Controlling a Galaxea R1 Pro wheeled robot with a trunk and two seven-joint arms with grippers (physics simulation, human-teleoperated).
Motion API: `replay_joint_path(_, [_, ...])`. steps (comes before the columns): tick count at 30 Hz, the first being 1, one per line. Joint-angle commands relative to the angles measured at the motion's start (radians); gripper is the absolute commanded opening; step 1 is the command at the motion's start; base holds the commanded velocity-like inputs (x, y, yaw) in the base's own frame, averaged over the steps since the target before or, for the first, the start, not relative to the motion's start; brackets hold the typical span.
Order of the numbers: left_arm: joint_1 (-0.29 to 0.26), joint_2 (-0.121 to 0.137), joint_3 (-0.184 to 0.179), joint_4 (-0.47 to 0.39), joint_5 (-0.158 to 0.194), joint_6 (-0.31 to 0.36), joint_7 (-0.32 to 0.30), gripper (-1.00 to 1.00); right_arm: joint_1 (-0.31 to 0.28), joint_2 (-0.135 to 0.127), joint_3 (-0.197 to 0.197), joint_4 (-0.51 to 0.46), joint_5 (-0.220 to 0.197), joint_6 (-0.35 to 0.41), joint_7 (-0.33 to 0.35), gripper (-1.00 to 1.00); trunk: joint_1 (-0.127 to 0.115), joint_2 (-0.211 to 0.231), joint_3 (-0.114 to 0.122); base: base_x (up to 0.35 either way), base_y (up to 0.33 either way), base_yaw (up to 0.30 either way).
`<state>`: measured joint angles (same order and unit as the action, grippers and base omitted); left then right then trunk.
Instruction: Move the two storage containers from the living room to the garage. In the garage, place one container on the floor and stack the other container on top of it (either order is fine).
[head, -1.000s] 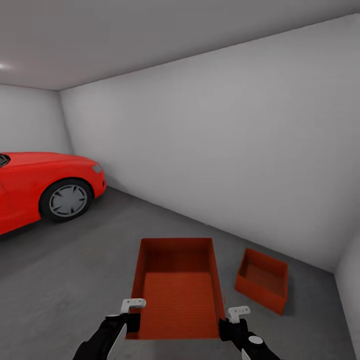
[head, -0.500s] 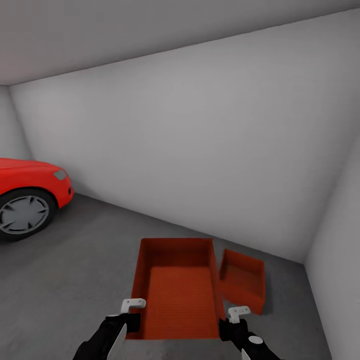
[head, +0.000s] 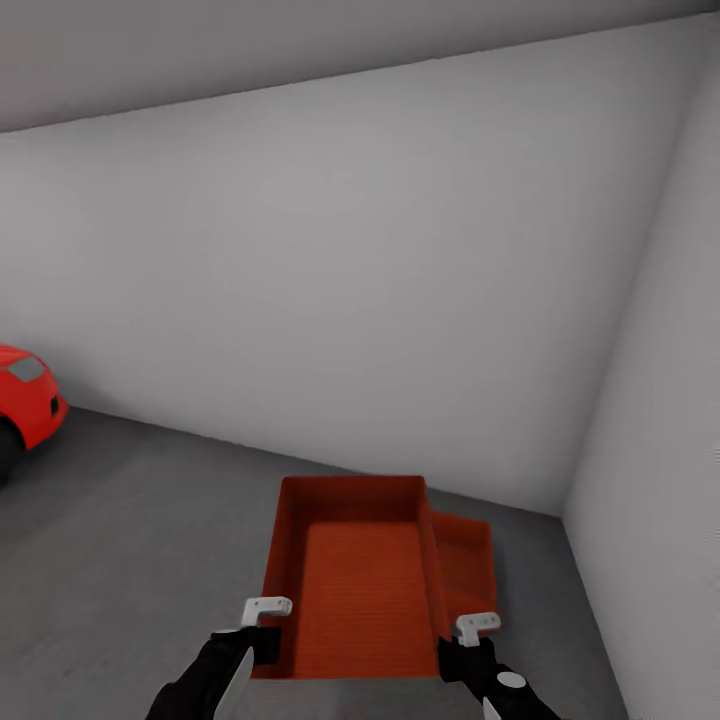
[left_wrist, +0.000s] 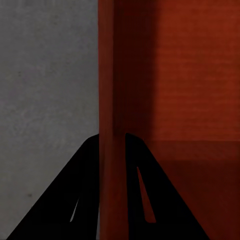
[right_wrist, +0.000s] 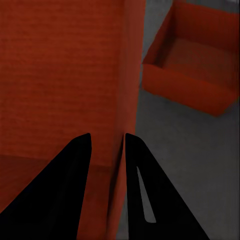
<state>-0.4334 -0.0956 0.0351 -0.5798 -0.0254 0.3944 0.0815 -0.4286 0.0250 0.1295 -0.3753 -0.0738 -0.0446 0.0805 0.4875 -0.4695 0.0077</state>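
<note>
Here, a red box (head: 355, 590) is gripped by its side walls in the left claw (head: 264, 622) and right claw (head: 468, 634), held above the garage floor (head: 130, 540); a second box (head: 468, 570) is partly hidden behind it.

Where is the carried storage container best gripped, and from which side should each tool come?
By its two long side walls near the end closest to the robot, one tool per wall, coming from above over the open rim. The carried container is open-topped with thin, plain walls and no handles. The left tool and the right tool each straddle a wall this way.
</note>
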Motion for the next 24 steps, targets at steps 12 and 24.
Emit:
replay_joint_path(12, [-0.001,-0.001,0.039,-0.002,-0.024,0.007,0.007,-1.0,0.001,0.0,0.056,-0.002,0.007,-0.005,0.004,-1.0,0.001,-0.001,0.0,0.321,-0.063,-0.297])
replay_joint_path(24, [-0.001,-0.001,0.039,-0.002,-0.024,0.007,0.007,-1.0,0.001,0.0,0.056,-0.002,0.008,-0.005,0.004,-1.0,0.001,-0.001,-0.002,0.321,-0.075,-0.292])
